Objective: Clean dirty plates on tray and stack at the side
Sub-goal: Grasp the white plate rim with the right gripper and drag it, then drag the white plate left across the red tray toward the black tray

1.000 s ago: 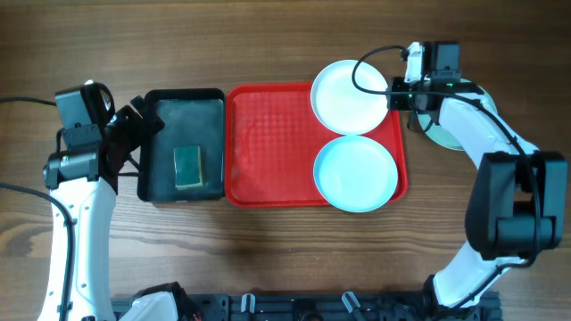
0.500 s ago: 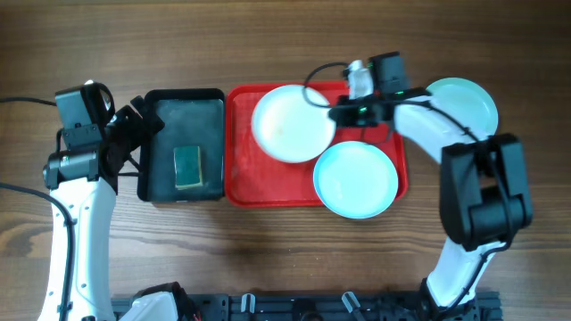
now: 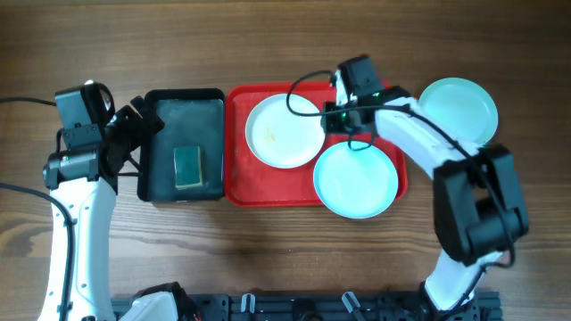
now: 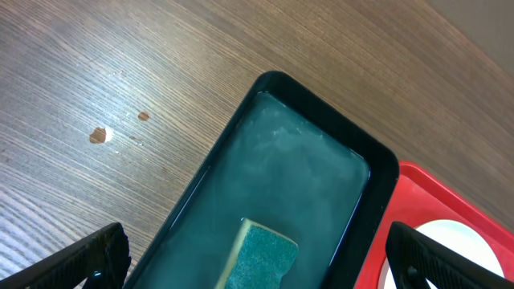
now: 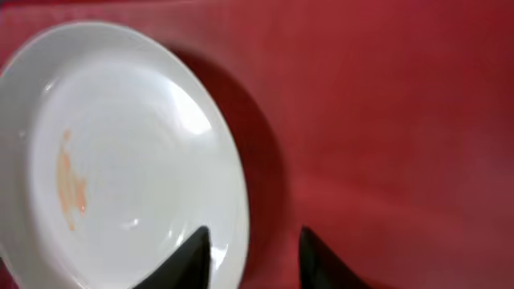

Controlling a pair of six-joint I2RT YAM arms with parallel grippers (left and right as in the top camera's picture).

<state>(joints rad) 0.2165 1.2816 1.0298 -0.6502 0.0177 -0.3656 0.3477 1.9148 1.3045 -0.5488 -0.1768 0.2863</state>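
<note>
Scrubbing the white plate (image 3: pixel 285 131) looks like the step now due. It lies flat on the red tray (image 3: pixel 245 183), upper middle, close beside one aqua plate (image 3: pixel 356 178). The other aqua plate (image 3: pixel 459 109) sits off the tray on the bench to the right.

The right hand (image 5: pixel 255 261) has its fingers apart, straddling the white plate's right rim and clamped on nothing. An orange smear (image 5: pixel 71 181) marks the plate's floor, so that is where the wiping belongs.

The left hand (image 4: pixel 257 241) hangs spread wide above the black basin (image 3: pixel 183 98) holding the green sponge (image 3: pixel 187 167). It would do well to take the sponge squarely. The right hand could steady the rim so the plate does not skate across the tray.
</note>
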